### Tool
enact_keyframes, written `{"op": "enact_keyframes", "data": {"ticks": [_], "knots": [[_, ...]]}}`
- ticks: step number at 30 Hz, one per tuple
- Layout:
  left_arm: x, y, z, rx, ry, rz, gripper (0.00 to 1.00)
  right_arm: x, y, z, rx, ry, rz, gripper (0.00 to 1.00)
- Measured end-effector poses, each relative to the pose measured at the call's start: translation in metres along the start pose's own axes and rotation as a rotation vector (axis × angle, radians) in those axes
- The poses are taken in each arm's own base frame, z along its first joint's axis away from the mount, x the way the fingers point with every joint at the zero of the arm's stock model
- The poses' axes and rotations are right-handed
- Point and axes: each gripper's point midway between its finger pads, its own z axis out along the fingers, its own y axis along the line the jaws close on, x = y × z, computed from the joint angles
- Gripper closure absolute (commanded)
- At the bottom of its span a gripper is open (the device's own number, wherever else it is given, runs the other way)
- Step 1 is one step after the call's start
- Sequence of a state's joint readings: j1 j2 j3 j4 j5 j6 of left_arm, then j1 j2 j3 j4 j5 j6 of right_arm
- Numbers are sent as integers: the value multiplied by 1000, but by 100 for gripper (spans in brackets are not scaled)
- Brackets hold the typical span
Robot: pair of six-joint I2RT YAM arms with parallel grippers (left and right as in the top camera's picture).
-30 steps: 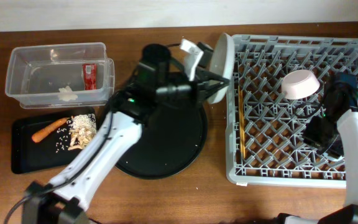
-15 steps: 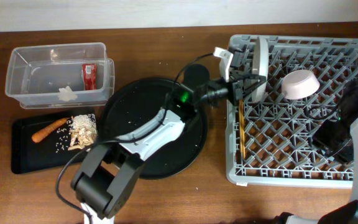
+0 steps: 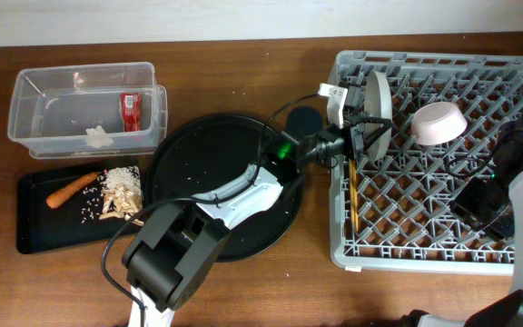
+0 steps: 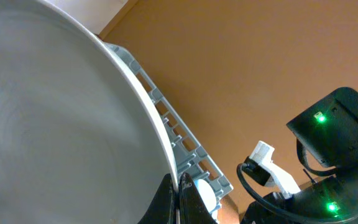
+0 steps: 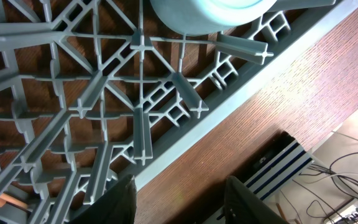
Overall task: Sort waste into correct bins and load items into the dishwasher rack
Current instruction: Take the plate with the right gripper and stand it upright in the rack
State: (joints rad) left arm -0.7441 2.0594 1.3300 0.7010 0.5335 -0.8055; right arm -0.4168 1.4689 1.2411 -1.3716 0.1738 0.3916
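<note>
My left gripper (image 3: 361, 143) is shut on the rim of the grey-white plate (image 3: 377, 100), which stands on edge among the pegs in the left part of the dishwasher rack (image 3: 425, 259). In the left wrist view the jaws (image 4: 180, 199) pinch the plate's edge (image 4: 55, 124). The white bowl (image 3: 439, 123) lies upside down in the rack. The chopsticks (image 3: 354, 195) lie along its left side. My right gripper (image 3: 487, 195) is open and empty over the rack's right part; its fingers (image 5: 185, 205) hang inside the rack's rim (image 5: 229, 118). The light-blue cup (image 5: 210, 12) sits in the rack.
The clear tub (image 3: 25, 100) holds the red wrapper (image 3: 131, 111) and tissue (image 3: 98, 136). The shallow black tray (image 3: 34, 232) holds the carrot (image 3: 71, 189) and food scraps (image 3: 121, 193). A large round black tray (image 3: 225, 182) lies under my left arm.
My left arm has carried the plate rightwards from the rack's left edge into the rack, where it stands upright. The right gripper barely moved.
</note>
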Motion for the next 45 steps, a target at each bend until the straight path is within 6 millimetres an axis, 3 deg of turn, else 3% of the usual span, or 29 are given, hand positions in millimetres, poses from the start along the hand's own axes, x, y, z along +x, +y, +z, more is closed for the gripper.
{"op": "enact_keyframes", "data": {"ticks": [3,5,10,12,13,14,18,22,24,28,30,32,36,37,39,40,42,45], "knots": [[14,14,-1,-57,54,-47,100,0,0,0,-2,0,0,55],[32,31,-4,-131,121,-105,68,0,1,0,-4,0,0,55],[38,59,-20,-227,184,-185,51,0,1,0,-4,0,0,55],[33,63,-25,-221,190,-182,38,0,1,0,-4,0,0,55],[29,67,-29,-217,192,-178,28,0,1,0,-4,-1,1,55],[25,70,-34,-209,194,-175,1,0,1,0,-4,0,0,55],[10,79,-52,-157,216,-164,1,0,1,0,-7,0,0,55],[25,77,-64,-148,307,-134,1,-1,2,0,-8,-2,1,55],[27,74,-80,-202,355,-101,1,-1,2,0,-8,-2,1,55],[16,95,-167,-584,439,-38,1,-1,10,1,-51,0,-28,43],[-1,120,-228,-841,433,-33,1,-2,25,-1,-122,-6,-90,39],[-8,137,-286,-1050,442,-63,1,-1,52,-6,-214,-25,-207,34],[-19,150,-393,-1318,418,-205,1,4,140,-30,-428,-176,-509,21],[-20,153,-415,-1361,403,-246,1,7,154,-35,-454,-204,-557,20],[-11,153,-449,-1422,413,-347,1,19,178,-43,-492,-237,-653,22],[-7,152,-465,-1446,413,-398,1,25,181,-44,-495,-232,-680,32],[8,145,-497,-1495,429,-526,1,36,179,-41,-479,-200,-717,44],[27,130,-517,-1516,474,-650,1,43,169,-36,-443,-158,-725,49]]}}
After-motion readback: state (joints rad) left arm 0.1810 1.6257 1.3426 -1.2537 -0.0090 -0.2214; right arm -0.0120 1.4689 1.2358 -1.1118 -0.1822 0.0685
